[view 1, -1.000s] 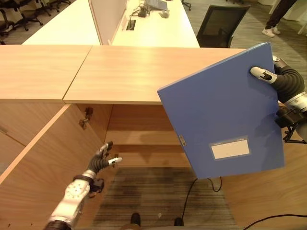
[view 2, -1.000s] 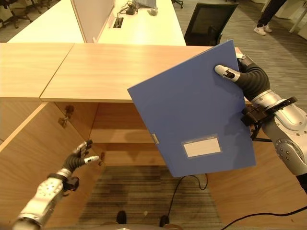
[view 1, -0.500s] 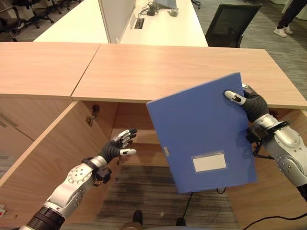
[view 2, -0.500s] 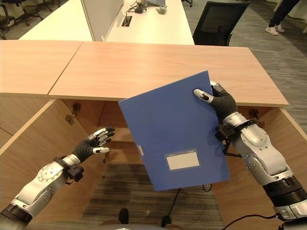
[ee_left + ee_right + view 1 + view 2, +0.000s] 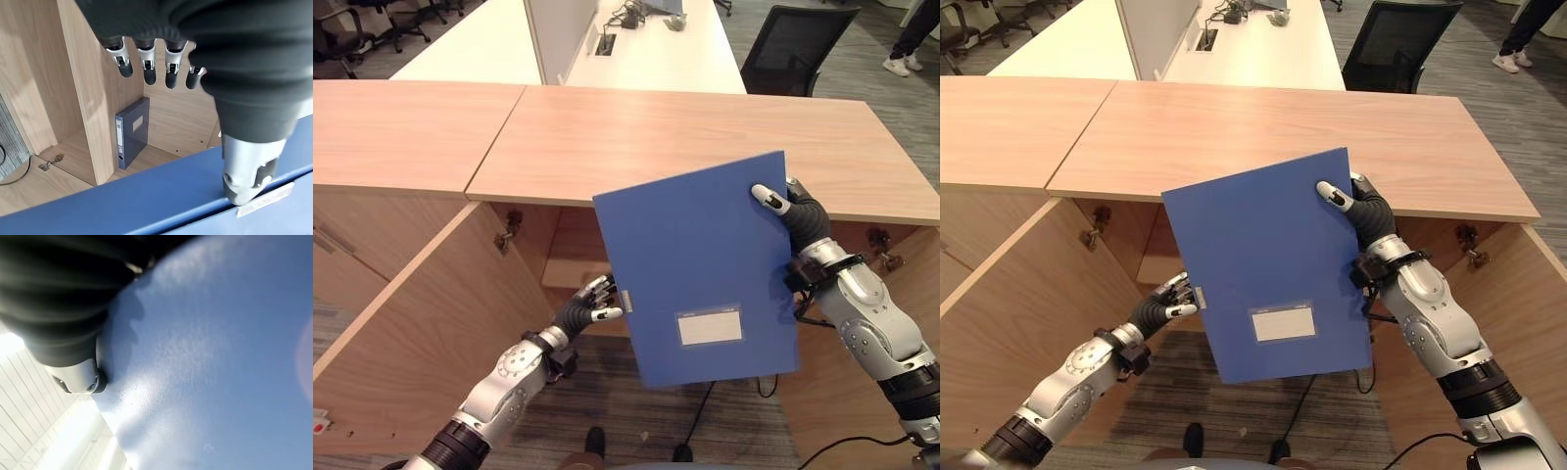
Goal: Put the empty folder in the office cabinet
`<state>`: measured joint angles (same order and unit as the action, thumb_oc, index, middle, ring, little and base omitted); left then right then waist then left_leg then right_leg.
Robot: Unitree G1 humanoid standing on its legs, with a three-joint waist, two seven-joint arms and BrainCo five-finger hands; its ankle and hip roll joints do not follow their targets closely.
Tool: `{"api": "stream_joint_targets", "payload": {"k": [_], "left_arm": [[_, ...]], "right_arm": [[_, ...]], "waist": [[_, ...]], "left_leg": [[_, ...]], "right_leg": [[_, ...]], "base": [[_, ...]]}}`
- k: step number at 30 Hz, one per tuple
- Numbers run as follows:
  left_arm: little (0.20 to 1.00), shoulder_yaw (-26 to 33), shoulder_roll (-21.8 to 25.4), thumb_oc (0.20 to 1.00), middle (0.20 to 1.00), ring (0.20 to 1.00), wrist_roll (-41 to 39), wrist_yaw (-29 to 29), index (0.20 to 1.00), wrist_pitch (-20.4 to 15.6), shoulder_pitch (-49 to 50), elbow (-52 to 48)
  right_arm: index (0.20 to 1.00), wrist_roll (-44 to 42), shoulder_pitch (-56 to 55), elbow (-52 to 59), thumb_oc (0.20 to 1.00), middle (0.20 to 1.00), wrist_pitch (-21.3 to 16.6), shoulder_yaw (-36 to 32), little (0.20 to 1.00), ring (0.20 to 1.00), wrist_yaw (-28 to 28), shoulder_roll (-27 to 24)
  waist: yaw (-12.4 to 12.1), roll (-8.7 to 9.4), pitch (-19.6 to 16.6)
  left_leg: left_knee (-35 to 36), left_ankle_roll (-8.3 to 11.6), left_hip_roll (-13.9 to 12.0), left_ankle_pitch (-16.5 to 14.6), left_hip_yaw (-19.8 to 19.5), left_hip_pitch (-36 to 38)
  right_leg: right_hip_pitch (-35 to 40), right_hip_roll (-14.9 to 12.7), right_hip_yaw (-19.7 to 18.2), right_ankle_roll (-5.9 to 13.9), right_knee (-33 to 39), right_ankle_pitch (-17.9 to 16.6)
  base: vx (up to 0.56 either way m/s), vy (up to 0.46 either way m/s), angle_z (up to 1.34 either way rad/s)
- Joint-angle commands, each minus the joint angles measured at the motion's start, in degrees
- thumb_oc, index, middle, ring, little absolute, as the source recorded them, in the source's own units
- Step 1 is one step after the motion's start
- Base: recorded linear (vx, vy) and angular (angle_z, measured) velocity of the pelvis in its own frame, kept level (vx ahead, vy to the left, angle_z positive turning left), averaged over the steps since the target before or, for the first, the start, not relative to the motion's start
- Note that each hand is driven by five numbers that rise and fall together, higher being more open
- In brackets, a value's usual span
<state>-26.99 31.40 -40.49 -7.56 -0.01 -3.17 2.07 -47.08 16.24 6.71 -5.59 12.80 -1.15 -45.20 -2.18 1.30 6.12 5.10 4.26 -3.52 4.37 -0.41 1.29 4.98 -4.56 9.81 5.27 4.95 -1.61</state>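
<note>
The blue folder [image 5: 700, 279] sits in the middle of the head views, held up in the air in front of the open cabinet [image 5: 578, 245], its face with a pale label [image 5: 709, 324] turned toward the camera and its top edge tilted up to the right. The right hand [image 5: 793, 208] grips the folder's upper right corner, thumb pressed on the front face and the fingers hidden behind it. The left hand [image 5: 589, 303] is at the folder's left edge, low in the frame, fingers relaxed and spread. In the left wrist view its thumb [image 5: 247, 176] rests on the folder's spine [image 5: 146, 200] while the fingers [image 5: 146, 66] hang free of it. Past them, a second dark blue binder [image 5: 131, 131] stands upright inside the cabinet against a wooden partition. The cabinet door [image 5: 406, 323] stands open at the left. A black chair [image 5: 803, 44] stands beyond the cabinet top, upper right.
</note>
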Motion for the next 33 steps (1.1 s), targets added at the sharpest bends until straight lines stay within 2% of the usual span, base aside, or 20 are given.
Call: {"api": "stream_joint_targets", "payload": {"k": [1, 12, 23, 33], "left_arm": [[1.0, -2.03, -0.62, 1.0, 1.0, 1.0, -2.31, -0.03, 1.0, -1.92, -4.85, 0.2], [1.0, -6.29, -0.03, 1.0, 1.0, 1.0, -2.61, -0.86, 1.0, -0.38, -7.98, -2.33], [1.0, -8.14, 0.64, 1.0, 1.0, 1.0, -3.39, -1.31, 1.0, 0.25, -10.25, -3.78], [1.0, -9.1, -1.2, 1.0, 1.0, 1.0, -3.31, -0.9, 1.0, 0.46, -12.12, -2.98]], "right_arm": [[0.2, -0.28, 6.24, 2.02, 0.2, 0.2, -3.05, 0.18, 0.2, 0.2, 0.68, 1.37], [0.2, 0.4, 6.42, 1.45, 0.2, 0.2, -2.42, 1.21, 0.2, 0.2, 1.12, 3.38], [0.2, 1.04, 5.34, 0.6, 0.2, 0.2, -1.97, 1.03, 0.2, 0.2, 1.27, 5.66], [0.2, 1.93, 5.71, 0.16, 0.2, 0.2, -1.44, 2.25, 0.2, 0.2, 1.14, 8.43]], "waist": [[-0.77, 1.45, -2.48], [-0.82, 1.44, -2.12], [-1.01, 1.34, -2.06], [-1.04, 1.23, -1.89]], "left_leg": [[-0.1, 2.77, -2.78, -3.1, 3.2, 1.12], [-0.1, 2.51, -2.64, -3.13, 2.98, 0.94], [-0.1, 2.32, -2.44, -3.24, 2.75, 1.0], [-0.1, 2.12, -2.2, -3.29, 2.65, 1.07]], "right_leg": [[-3.49, -4.22, 0.38, 5.33, -5.04, 0.87], [-3.66, -4.23, 0.64, 5.18, -5.16, 1.02], [-3.63, -4.26, 0.7, 5.17, -5.25, 1.11], [-3.68, -4.25, 0.69, 5.13, -5.34, 1.13]], "base": [[0.0, 0.0, 0.0], [0.0, 0.0, 0.0], [0.0, 0.0, 0.0], [0.0, 0.0, 0.01]]}}
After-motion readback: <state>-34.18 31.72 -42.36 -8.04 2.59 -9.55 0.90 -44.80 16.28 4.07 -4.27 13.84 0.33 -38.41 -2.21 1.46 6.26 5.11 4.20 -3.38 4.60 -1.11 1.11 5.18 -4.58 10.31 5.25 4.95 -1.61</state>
